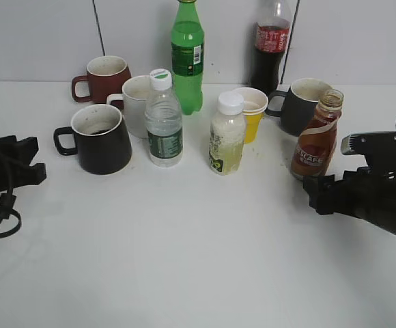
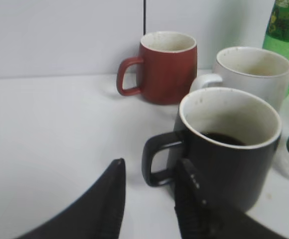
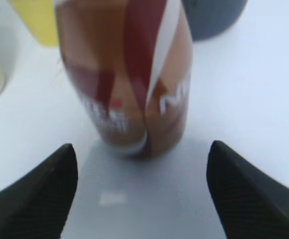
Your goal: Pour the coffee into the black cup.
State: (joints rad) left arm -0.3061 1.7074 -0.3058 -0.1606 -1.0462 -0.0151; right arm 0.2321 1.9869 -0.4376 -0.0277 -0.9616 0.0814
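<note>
Right claw (image 3: 142, 194) spread | coffee (image 3: 129, 74) blurred, top cut off

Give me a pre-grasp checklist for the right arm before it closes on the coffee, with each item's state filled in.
1. Coffee bottle upright on the table: ok.
2. Bottle uncapped for pouring: ok, its mouth shows open in the exterior view.
3. Right gripper open wide enough: ok, both fingers stand clear of the bottle's sides.
4. Bottle centred between the fingers: ok, roughly centred in the right wrist view.
5. Black cup upright, opening unobstructed: ok; some dark liquid already sits in it.
6. Left gripper clear of the cup: ok; it is open, with one finger only seeming to overlap the cup in the left wrist view.
</note>
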